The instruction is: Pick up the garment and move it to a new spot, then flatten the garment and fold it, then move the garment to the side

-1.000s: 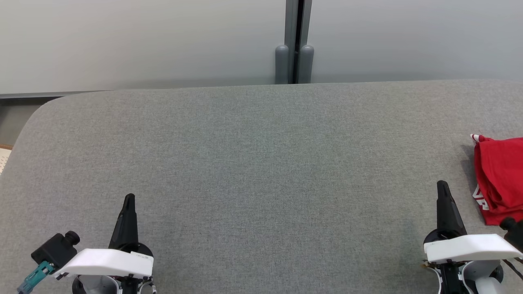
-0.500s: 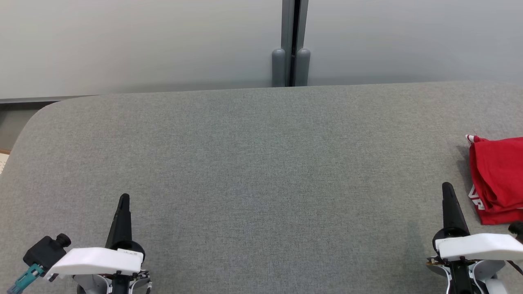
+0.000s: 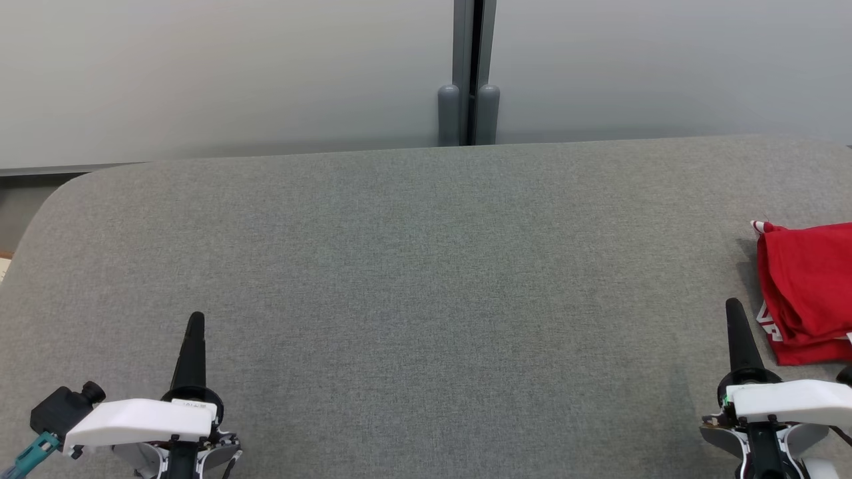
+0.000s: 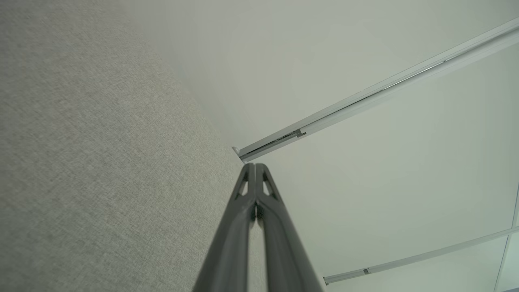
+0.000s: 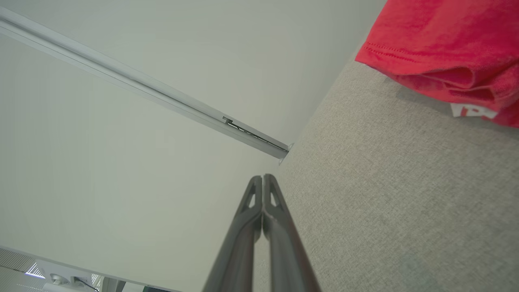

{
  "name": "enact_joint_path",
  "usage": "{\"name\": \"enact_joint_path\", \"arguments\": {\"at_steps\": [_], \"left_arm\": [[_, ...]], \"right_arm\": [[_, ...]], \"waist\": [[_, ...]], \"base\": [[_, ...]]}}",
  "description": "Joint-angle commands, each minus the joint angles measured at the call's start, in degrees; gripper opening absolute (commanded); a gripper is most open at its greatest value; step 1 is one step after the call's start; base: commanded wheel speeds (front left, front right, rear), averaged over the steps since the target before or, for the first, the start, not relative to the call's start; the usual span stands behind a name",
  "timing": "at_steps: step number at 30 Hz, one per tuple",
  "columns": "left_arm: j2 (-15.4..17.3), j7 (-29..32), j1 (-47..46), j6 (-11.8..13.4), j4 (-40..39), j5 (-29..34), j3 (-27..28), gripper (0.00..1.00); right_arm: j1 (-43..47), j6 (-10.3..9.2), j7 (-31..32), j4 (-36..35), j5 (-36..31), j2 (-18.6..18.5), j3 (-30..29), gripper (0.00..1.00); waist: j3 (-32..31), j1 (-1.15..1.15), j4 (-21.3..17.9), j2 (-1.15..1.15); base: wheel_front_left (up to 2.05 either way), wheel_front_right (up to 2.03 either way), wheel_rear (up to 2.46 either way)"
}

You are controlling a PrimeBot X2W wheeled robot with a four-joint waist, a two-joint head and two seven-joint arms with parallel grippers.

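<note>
The garment (image 3: 805, 286) lay at the far right of the table (image 3: 426, 253), a wide grey cloth top, and the edge of the head view cut part of it off. It was red and lay in stacked, slightly uneven layers. A bit of white print (image 3: 769, 327) showed on its near left edge, and striped trim (image 3: 759, 226) at its far corner.

The right gripper (image 3: 733, 307) stood just beside it, not touching, with its fingers pressed together on nothing. The left gripper (image 3: 195, 320) was well apart on the other side, also closed and empty.

To me the garment looked folded and put aside, so the last step seemed nearly finished. To end it well, I think the right arm should draw back toward the robot, not sideways. A finger catching the hem could pull the loose layers open.
</note>
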Motion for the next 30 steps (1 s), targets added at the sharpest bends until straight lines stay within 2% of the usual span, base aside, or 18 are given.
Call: {"name": "enact_joint_path", "arguments": {"at_steps": [1,30], "left_arm": [[0.4,0.5,-1.3,-0.4,-0.7,-1.7,0.5,0.0],[0.4,4.5,-1.8,-0.8,-0.7,-14.9,2.5,0.0]], "right_arm": [[-0.2,0.01,0.5,-0.8,2.0,-0.5,-0.4,0.0],[0.2,0.01,4.5,-1.1,16.4,-0.4,-2.2,0.0]], "waist": [[-0.1,0.0,-0.1,0.0],[-1.3,0.0,-1.1,0.0]], "base": [[0.0,0.0,0.0],[0.0,0.0,0.0]]}}
